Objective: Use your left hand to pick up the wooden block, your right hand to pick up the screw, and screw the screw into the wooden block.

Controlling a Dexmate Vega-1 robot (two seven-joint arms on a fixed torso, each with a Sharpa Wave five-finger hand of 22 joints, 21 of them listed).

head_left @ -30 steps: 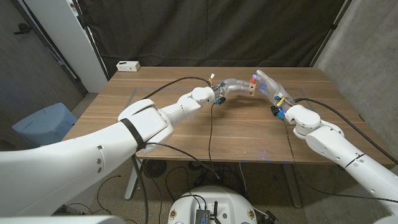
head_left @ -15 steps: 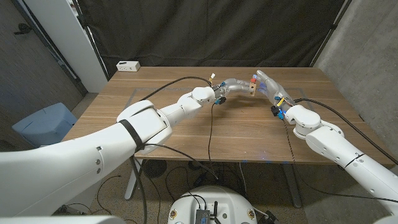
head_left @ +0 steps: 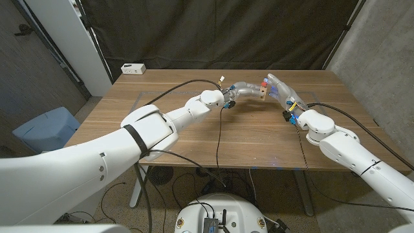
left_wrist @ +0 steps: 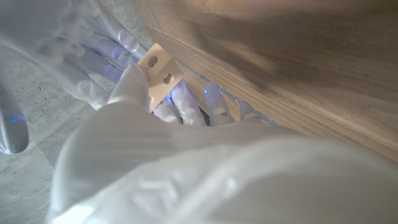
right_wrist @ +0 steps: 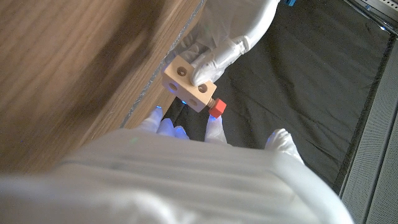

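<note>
The left hand [head_left: 242, 90] holds the wooden block [head_left: 261, 94] up off the table [head_left: 246, 136], its thumb and fingertips pinching the block by its sides, with holes visible on two faces. A red-headed screw [right_wrist: 216, 107] sticks out of one face of the block, on the side turned toward the right hand [head_left: 279, 86]. That hand's fingers [right_wrist: 163, 127] reach close in just beside the block and screw head, but whether they actually pinch the screw I cannot tell. Over the last second almost nothing has shifted: both hands and the block sit where they were, meeting above the far middle of the table. That suggests the screw is already seated in its hole and the task is in the slow turning stage, likely between twists.
</note>
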